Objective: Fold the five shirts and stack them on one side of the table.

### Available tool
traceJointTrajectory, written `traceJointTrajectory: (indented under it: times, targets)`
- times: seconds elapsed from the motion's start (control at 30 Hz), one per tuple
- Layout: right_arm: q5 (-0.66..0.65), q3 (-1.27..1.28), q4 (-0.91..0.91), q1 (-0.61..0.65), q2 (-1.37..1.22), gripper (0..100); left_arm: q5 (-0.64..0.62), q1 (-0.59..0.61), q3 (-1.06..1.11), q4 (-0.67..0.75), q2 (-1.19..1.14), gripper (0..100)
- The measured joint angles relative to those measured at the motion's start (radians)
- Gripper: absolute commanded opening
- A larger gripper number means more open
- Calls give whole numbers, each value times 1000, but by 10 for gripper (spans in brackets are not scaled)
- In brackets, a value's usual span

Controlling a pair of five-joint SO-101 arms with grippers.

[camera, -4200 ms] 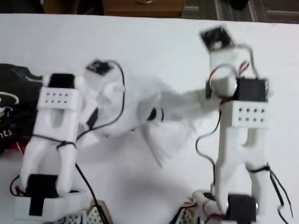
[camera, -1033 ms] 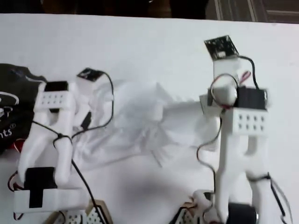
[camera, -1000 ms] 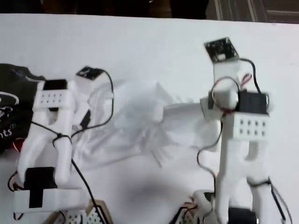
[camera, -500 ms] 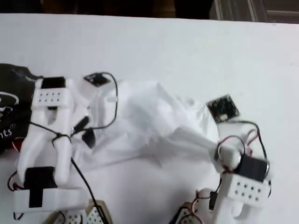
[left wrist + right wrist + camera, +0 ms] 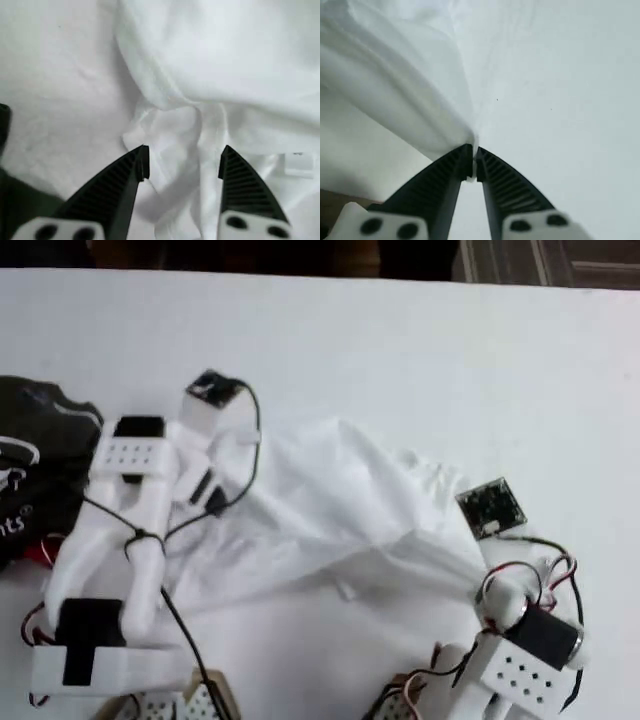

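An edge of the white shirt (image 5: 330, 500) was clamped between the fingers of the right gripper (image 5: 473, 165), probably for pulling flat; a bunched fold was straddled by the left gripper (image 5: 182, 162), fingers apart.

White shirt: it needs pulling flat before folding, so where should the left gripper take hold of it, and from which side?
Take the puckered ridge of the shirt lying between the left gripper's open fingers, coming straight down from above. The ridge stands proud of the table, so the fingers can probably close across it. The right gripper pinches the opposite edge, which should give tension.
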State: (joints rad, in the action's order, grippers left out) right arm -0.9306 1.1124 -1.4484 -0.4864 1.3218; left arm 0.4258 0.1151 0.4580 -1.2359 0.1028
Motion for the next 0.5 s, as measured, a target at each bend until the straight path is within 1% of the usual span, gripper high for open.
traceJointTrajectory:
  times: [0.23,0.5]
  targets:
    - [0,8,12,-8,0,18,2,-68,66,11,0,247]
    - [0,8,12,-8,0,18,2,-80,187,146,0,245]
